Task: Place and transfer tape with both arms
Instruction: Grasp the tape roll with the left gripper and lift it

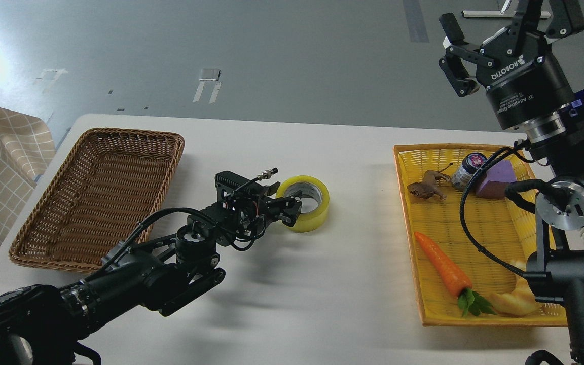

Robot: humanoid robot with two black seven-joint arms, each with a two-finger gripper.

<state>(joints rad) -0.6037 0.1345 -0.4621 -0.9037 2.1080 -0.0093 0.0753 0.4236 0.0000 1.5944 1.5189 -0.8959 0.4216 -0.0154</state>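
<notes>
Our left gripper [292, 207] reaches low across the table, fingers pinching the tape's [306, 203] near wall. Our right gripper [479, 48] hangs raised, wide open and empty, above the yellow tray [474, 299] holding a carrot [441, 264].

A single view looks from the robot's head, forward and steeply down onto a white table [292, 284] from moderately close. The near table edge falls below the frame; the far edge crosses the upper middle, with grey floor [271, 50] beyond. The left arm [135, 274] enters from the lower left corner, the right arm [571, 218] from the right edge, nearer the lens and large. A brown basket [69, 243] marks the left, a yellow tray [413, 263] the right.
</notes>
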